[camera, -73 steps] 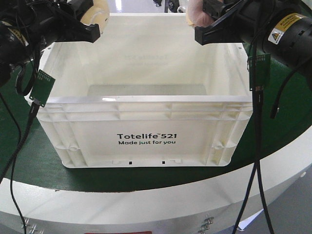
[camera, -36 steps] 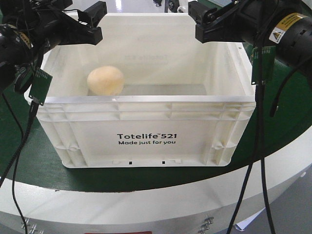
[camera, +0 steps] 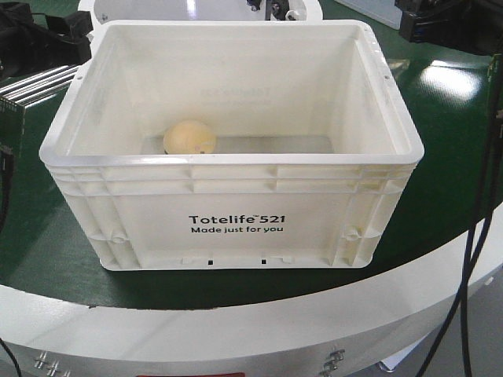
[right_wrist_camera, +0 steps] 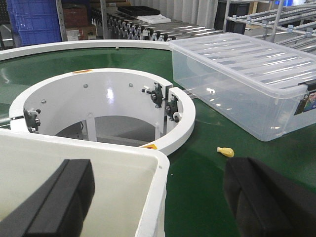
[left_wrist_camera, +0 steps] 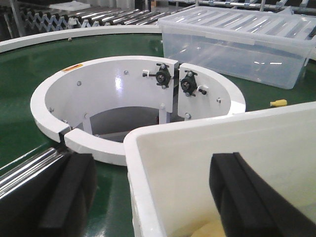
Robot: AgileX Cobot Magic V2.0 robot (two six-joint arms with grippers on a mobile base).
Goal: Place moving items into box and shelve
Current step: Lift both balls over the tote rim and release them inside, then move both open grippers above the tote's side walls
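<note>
Crate (camera: 236, 224) sits on the green surface (camera: 39, 251), and one pale yellowish ball (camera: 189, 137) rests on its floor, left of centre. My left claw (left_wrist_camera: 148, 168) gapes wide, holding nothing, both fingers outside the crate, by its far left corner. My right claw (right_wrist_camera: 159, 168) is spread just as wide, empty, off to the right of the other far corner.

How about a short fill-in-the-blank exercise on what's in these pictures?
The crate stands on a ____ belt.
The pale ball lies ____ the crate.
The left gripper and right gripper are both ____.
The crate's print reads Totelife ____.
Missing: green; inside; open; 521.
</note>
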